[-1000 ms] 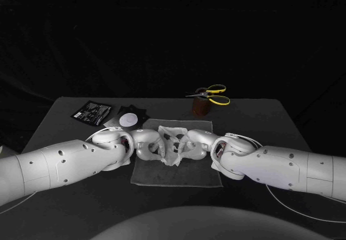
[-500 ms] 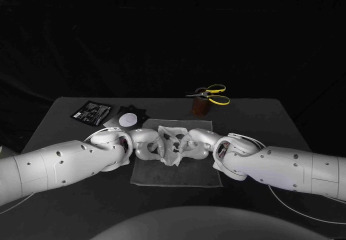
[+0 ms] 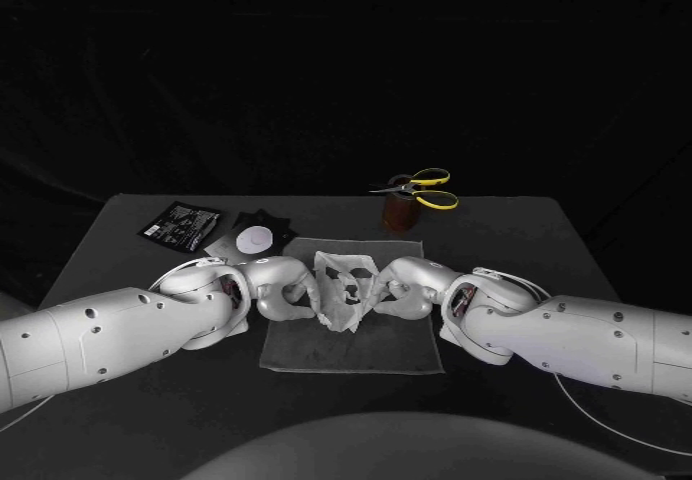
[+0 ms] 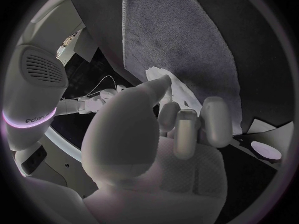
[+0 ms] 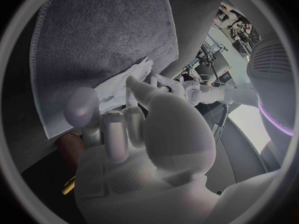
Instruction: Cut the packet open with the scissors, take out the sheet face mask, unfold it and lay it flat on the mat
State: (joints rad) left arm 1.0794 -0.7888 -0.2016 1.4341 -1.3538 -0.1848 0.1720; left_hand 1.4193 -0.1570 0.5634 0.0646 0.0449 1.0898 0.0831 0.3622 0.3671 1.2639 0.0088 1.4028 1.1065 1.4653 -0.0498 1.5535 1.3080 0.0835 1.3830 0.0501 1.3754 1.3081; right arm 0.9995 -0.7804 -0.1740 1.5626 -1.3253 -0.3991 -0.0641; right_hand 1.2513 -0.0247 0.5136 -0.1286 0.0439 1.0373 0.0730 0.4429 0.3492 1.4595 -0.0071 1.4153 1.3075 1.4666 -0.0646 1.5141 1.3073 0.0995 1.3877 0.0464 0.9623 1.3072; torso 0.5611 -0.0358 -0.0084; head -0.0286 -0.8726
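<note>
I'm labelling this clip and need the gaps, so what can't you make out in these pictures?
Head view: the sheet mask's sides are covered by the left robot hand and right robot hand holding it; whether it's fully unfolded is unclear.
Head view: the packet's print is too small to read.
Left wrist view: the palm hides most of the sheet mask.

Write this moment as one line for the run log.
sheet face mask: partly open, over mat | left hand: holds one side | right hand: holds other side | packet: on table | scissors: on brown holder
</note>
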